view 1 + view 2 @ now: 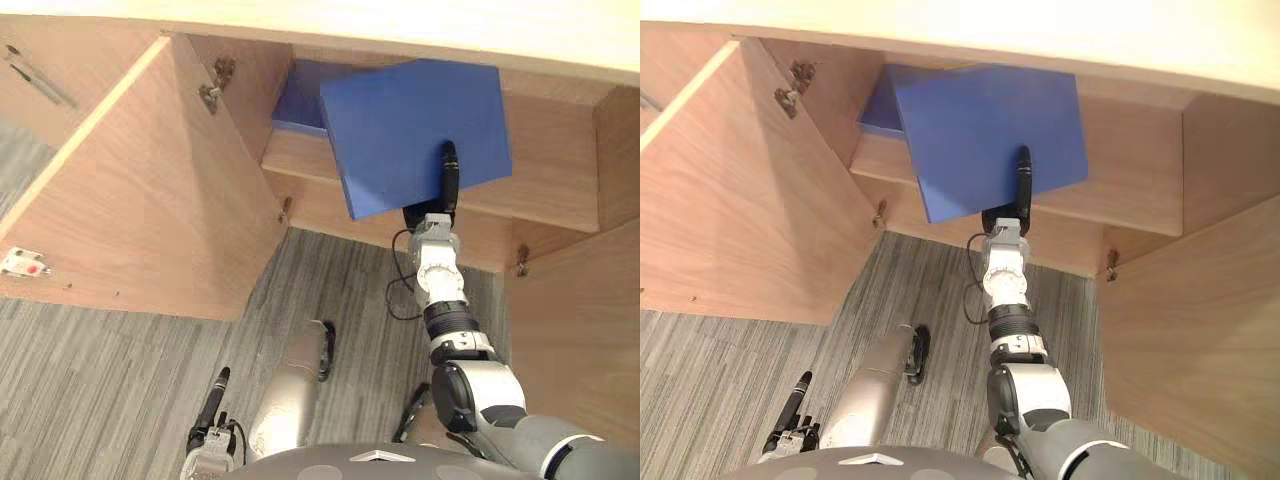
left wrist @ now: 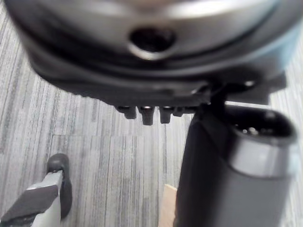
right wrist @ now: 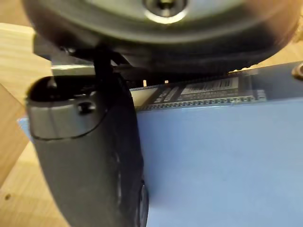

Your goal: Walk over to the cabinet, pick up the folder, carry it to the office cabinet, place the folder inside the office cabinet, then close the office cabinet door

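Office cabinet [image 1: 560, 160], both doors open: the robot's R hand [image 1: 449, 180] held the blue folder [image 1: 400, 120] at the cabinet's mouth. Its thumb [image 3: 90, 156] was clamped flat across the folder's top face, w/ the rest of the fingers tucked beneath and out of sight. The folder sat skewed, its far part over the wooden shelf [image 1: 300, 155] and its near corner jutting out past the shelf's front edge. Whether it touched the shelf couldn't be told. Behind it, deeper in on the same shelf, lay a second blue item [image 1: 297, 95], partly covered by the folder.

The L door [image 1: 150, 200] stood swung wide toward the robot's left, hinges showing at its inner edge. The R door [image 1: 585, 340] stood open on the other side.

The L hand [image 1: 212, 405] hung low by the robot's side over the grey striped carpet [image 1: 100, 380], well apart from the cabinet. It held nothing, and its fingers looked loosely straight.
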Controlling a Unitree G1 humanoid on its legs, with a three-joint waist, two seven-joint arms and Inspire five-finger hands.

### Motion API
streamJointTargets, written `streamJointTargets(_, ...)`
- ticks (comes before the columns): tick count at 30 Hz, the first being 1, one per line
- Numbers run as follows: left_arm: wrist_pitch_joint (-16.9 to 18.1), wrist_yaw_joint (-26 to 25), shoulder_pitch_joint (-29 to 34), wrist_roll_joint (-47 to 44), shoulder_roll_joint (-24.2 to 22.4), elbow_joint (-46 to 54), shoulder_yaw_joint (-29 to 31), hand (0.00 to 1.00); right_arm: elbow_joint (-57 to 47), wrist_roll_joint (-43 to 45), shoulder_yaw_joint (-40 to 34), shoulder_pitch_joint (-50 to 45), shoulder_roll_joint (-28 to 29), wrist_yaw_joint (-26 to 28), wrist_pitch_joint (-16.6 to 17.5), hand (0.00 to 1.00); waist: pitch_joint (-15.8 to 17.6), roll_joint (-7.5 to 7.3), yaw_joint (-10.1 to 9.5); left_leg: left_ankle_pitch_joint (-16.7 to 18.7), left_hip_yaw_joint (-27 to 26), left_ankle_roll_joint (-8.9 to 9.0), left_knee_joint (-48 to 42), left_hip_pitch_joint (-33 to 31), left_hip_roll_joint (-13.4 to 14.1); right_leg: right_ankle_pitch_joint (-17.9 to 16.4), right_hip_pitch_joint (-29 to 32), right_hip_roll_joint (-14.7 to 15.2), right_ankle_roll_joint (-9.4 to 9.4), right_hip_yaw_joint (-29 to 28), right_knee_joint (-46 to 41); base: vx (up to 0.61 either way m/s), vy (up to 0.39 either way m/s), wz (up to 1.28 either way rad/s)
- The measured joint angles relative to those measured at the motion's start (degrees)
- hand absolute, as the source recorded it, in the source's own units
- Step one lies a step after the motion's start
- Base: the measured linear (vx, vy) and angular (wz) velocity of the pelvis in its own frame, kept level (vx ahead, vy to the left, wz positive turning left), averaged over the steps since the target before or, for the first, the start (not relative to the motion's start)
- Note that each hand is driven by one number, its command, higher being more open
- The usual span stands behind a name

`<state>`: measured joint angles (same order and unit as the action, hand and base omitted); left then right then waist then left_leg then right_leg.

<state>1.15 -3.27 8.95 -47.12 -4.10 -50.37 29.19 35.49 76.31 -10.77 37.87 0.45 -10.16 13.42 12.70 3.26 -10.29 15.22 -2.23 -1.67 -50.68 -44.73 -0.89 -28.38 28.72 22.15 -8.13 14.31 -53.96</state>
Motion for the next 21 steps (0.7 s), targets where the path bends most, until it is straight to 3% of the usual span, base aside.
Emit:
streamJointTargets(6,-0.13,0.22,-0.81,-0.26,-0.64,0.31,-0.30,1.00,-0.10,-1.69,-0.85,8.81,-5.72,-1.55,0.47,0.00,0.25,0.20,-0.29,0.12,1.20,0.63,-6.43,-10.29,0.45,-3.05,10.59,0.77,0.47,-0.94,-9.39,-0.12,-0.030,0.05)
streamJointTargets(10,-0.12,0.00,-0.86,-0.30,-0.65,0.29,-0.32,1.00,-0.11,-1.49,-7.25,17.16,-8.85,-3.50,1.16,0.00,0.38,0.45,-0.72,-0.72,2.02,1.56,-9.13,-17.14,0.55,-3.92,17.99,0.78,1.19,-1.94,-14.21,-0.11,-0.039,0.04)
streamJointTargets(17,-0.08,-0.44,-0.85,-0.28,-0.67,0.21,-0.31,1.00,3.54,0.78,-17.88,25.62,-17.66,-8.57,3.09,0.00,0.59,0.84,-1.77,-1.84,2.26,1.91,-10.82,-22.05,0.55,-4.08,23.40,0.92,1.52,-2.80,-17.37,-0.06,-0.018,0.00)
streamJointTargets(21,-0.04,-0.47,-0.86,-0.26,-0.67,0.42,-0.20,1.00,5.96,1.16,-20.20,29.87,-21.30,-10.09,3.93,0.00,0.57,0.90,-1.96,-2.63,2.27,2.46,-10.26,-22.98,0.47,-4.10,24.95,0.95,1.62,-3.04,-17.97,-0.03,-0.043,0.01)
